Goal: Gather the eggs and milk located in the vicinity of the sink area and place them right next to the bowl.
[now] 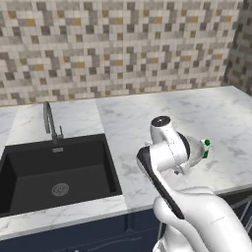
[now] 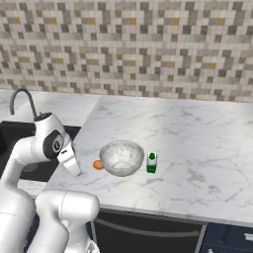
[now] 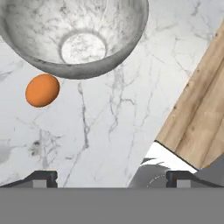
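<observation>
Gripper (image 3: 112,178) spread wide and empty over counter (image 2: 197,138); egg (image 2: 98,165) touching bowl (image 2: 121,157), milk (image 2: 151,162) just beside its opposite side.

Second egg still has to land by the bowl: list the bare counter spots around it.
Free: marble behind the bowl toward the tiled wall, and the wide stretch right of the milk. Crowded: the bowl's left, with an egg and the open gripper.
</observation>
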